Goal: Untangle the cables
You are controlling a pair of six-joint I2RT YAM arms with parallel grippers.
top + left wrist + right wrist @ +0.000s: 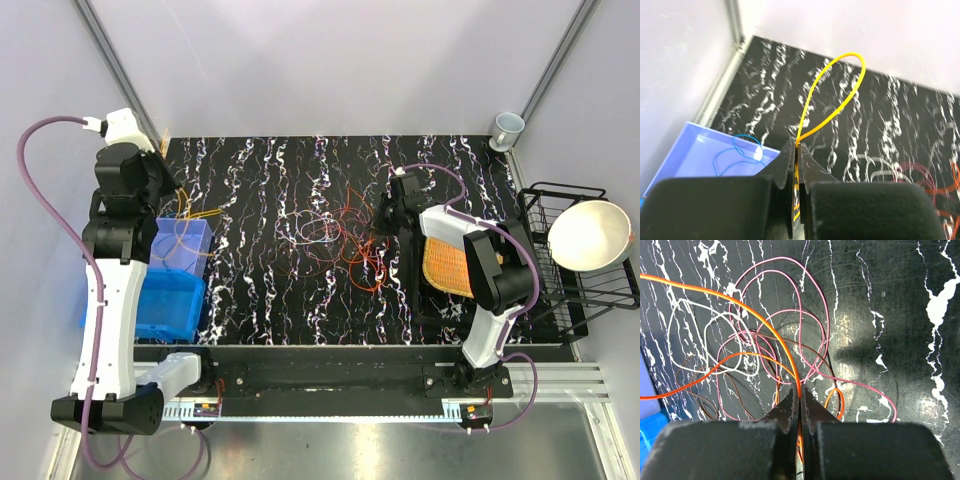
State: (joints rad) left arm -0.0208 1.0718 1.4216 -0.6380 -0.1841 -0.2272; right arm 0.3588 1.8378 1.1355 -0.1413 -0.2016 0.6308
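The left hand (796, 149) is clamped on a thin yellow wire loop (850, 54) at the black marbled worktop's (250, 300) far left. The right hand (801, 394) pinches a thin orange wire (740, 303) above the loose mid-worktop tangle of cables (335, 235). These look light, limp and snag-prone, and are probably best gripped near crossings.

Two arms of one make, left arm (97, 325) and right arm (489, 335), clad in glossy white shells over matt black joints and wrist housings. Trailed along each by a thick mauve hose (21, 160), bowed clear of the shell and led back down to a black base (110, 410). Tipped by left claw (796, 146) and right claw (800, 391) alike: flat black fingers (787, 161) narrowing to thin edges, set ahead of broad, matt black blocks with rounded corners.
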